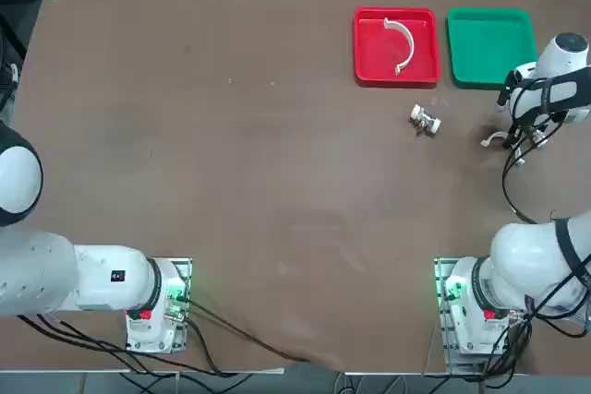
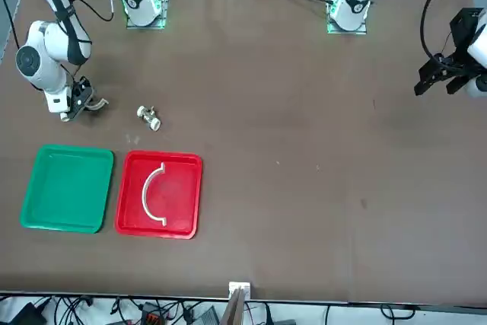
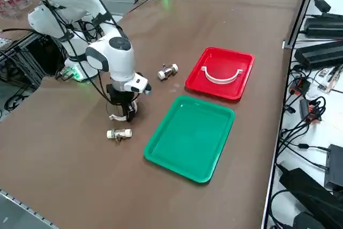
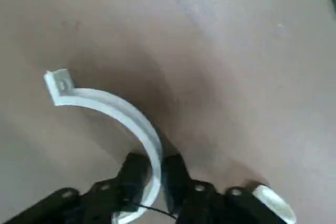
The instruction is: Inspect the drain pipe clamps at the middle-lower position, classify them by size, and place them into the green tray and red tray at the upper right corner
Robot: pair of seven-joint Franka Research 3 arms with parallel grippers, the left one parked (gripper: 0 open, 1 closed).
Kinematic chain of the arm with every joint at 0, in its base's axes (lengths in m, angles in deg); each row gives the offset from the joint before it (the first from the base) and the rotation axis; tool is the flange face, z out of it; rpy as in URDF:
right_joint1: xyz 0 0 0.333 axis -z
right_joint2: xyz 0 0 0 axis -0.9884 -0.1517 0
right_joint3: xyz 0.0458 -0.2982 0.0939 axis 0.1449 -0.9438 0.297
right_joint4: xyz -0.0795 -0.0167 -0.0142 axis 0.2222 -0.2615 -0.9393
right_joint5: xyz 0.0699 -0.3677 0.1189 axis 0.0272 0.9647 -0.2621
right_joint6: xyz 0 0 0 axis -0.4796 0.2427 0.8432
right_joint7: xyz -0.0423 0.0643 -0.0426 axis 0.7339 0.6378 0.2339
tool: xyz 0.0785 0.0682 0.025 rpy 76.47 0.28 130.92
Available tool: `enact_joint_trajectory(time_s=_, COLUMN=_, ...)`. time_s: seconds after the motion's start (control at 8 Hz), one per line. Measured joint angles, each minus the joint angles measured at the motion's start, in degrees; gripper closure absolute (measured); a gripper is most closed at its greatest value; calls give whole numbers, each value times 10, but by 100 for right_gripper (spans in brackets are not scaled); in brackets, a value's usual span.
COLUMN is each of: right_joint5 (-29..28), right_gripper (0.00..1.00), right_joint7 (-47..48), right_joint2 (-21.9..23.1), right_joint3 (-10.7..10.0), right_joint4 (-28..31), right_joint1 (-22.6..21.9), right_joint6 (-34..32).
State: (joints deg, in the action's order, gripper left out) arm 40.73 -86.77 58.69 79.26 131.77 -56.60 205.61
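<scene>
My right gripper (image 4: 156,169) is down at the table surface, just short of the green tray (image 1: 489,48). Its two black fingers (image 4: 134,169) are shut on the band of the smaller white C-shaped drain pipe clamp (image 4: 121,111). In the side view the gripper (image 3: 124,113) points straight down and the clamp (image 3: 119,117) sits low at the tabletop. The larger clamp (image 1: 404,43) lies inside the red tray (image 1: 360,48). The green tray (image 3: 190,138) holds nothing.
One stubby white-and-metal fitting (image 3: 119,134) lies close beside the gripper, on the side away from the trays. Another fitting (image 1: 426,120) rests just in front of the red tray. The table's right edge runs close to the green tray.
</scene>
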Motion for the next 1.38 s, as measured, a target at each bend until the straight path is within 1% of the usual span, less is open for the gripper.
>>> enact_joint_trajectory(time_s=0.12, right_joint5=0, right_gripper=95, right_joint7=4, right_joint2=3, right_joint3=0, right_joint4=0, right_joint1=0, right_joint6=-1)
enact_joint_trajectory(time_s=0.38, right_joint5=0, right_gripper=95, right_joint7=20, right_joint2=9, right_joint3=4, right_joint4=-8, right_joint1=0, right_joint6=-4)
enact_joint_trajectory(time_s=0.5, right_joint5=-2, right_gripper=95, right_joint7=27, right_joint2=19, right_joint3=9, right_joint4=-28, right_joint1=0, right_joint6=-22)
enact_joint_trajectory(time_s=0.62, right_joint5=-31, right_gripper=95, right_joint7=32, right_joint2=27, right_joint3=26, right_joint4=-71, right_joint1=0, right_joint6=-62)
enact_joint_trajectory(time_s=0.75, right_joint5=-86, right_gripper=95, right_joint7=32, right_joint2=24, right_joint3=50, right_joint4=-139, right_joint1=-1, right_joint6=-120)
enact_joint_trajectory(time_s=0.88, right_joint5=-136, right_gripper=95, right_joint7=34, right_joint2=3, right_joint3=68, right_joint4=-226, right_joint1=-5, right_joint6=-173)
enact_joint_trajectory(time_s=1.0, right_joint5=-172, right_gripper=95, right_joint7=44, right_joint2=-38, right_joint3=74, right_joint4=-319, right_joint1=-11, right_joint6=-212)
enact_joint_trajectory(time_s=1.12, right_joint5=-192, right_gripper=95, right_joint7=70, right_joint2=-98, right_joint3=74, right_joint4=-413, right_joint1=-13, right_joint6=-247)
enact_joint_trajectory(time_s=1.25, right_joint5=-199, right_gripper=95, right_joint7=109, right_joint2=-169, right_joint3=74, right_joint4=-502, right_joint1=-13, right_joint6=-272)
enact_joint_trajectory(time_s=1.38, right_joint5=-200, right_gripper=95, right_joint7=160, right_joint2=-239, right_joint3=74, right_joint4=-579, right_joint1=-15, right_joint6=-282)
